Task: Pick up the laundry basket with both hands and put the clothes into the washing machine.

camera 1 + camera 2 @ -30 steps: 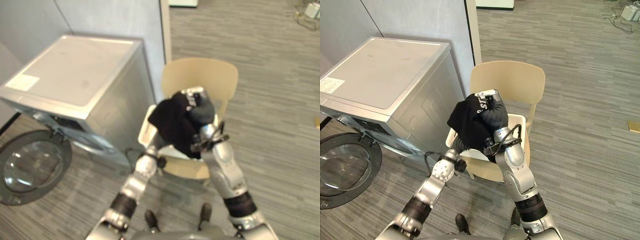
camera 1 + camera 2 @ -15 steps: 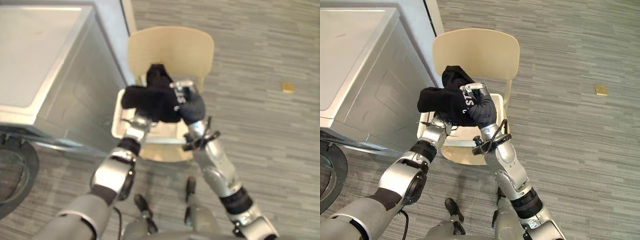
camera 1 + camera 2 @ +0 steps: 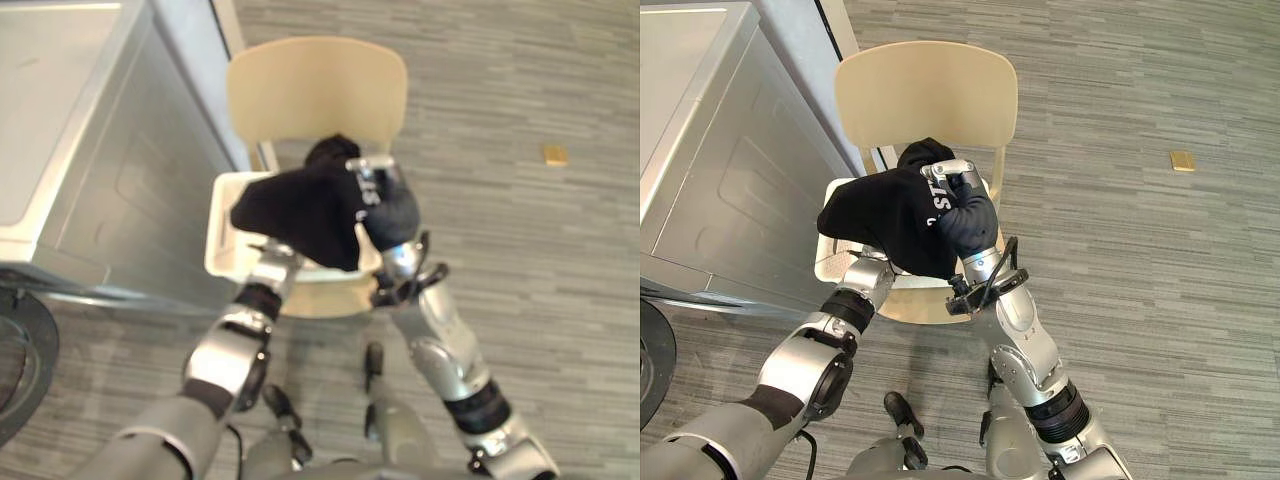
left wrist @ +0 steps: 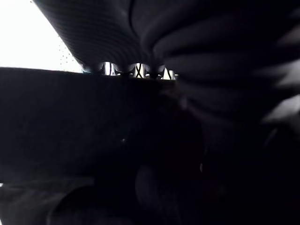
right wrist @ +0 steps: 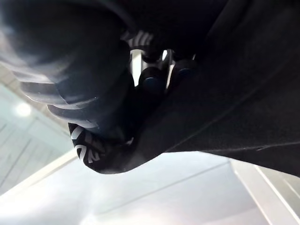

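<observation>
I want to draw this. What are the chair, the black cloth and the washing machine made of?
The chair: probably smooth plastic or wood, pale beige, one curved piece. The black cloth: soft fabric; it droops and folds. The washing machine: likely grey painted metal, flat smooth panels.

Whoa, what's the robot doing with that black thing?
The robot is doing laundry. Its right hand grips a black cloth and holds it up over a white basket that sits on a beige chair. Its left hand is tucked in under the cloth. The washing machine stands right beside the chair, on the robot's left. The cloth has not gone into it yet.
</observation>
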Motion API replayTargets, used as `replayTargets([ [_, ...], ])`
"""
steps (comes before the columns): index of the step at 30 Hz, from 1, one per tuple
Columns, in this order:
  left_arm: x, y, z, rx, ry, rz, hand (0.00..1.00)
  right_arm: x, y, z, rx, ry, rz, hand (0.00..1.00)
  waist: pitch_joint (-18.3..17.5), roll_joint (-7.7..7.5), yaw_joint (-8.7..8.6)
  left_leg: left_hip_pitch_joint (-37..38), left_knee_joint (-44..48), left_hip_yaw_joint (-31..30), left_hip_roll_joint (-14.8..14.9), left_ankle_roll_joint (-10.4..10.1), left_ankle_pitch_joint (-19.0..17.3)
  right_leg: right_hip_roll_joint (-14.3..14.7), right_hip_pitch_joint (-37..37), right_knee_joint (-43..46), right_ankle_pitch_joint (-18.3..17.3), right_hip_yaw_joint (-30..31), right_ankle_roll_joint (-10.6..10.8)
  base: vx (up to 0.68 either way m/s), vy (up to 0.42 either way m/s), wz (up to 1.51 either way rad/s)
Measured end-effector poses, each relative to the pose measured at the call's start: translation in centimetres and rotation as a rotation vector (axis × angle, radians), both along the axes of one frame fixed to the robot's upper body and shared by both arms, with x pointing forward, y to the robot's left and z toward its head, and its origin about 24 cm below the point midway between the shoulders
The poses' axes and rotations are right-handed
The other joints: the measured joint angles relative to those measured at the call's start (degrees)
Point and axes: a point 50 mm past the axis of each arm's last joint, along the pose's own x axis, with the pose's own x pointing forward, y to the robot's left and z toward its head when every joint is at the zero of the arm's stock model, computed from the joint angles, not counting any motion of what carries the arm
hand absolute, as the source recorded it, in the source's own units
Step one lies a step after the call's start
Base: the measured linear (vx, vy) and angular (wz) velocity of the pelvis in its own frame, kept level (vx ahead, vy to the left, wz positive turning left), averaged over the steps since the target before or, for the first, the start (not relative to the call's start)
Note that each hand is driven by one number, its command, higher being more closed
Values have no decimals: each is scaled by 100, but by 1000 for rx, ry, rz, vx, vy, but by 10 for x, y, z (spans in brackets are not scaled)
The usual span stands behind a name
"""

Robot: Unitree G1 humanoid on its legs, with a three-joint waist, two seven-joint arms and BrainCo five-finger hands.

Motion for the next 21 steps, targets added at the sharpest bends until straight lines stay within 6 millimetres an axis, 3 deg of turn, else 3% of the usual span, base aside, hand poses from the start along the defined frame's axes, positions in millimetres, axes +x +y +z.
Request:
replayTargets([
  [6,-9,7,-8,17,-19,63,100,-1,-5,-11,1,46,-22,0,0,-1,4,12,0,-9,2,1,-1,-4,20,0,1,-6,1,23,0,0],
  [12,-19,13,0,-52,-104,104,100,-2,-18,-30,3,123,-85,0,-1,0,8,75,-1,-40,17,3,0,43,122,1,2,-77,15,12,-1,3],
  [18,-43,31,22,-181,-288,158,100,0,-48,-58,-35,223,-248,0,-15,18,30,205,-1,-71,66,0,0,65,274,1,-40,-134,67,21,-1,3],
  [21,-58,41,27,-235,-353,198,100,0,-66,-70,-44,271,-337,0,-123,68,142,278,-1,-40,73,-8,-6,74,338,1,-46,-141,73,36,-4,-3],
])
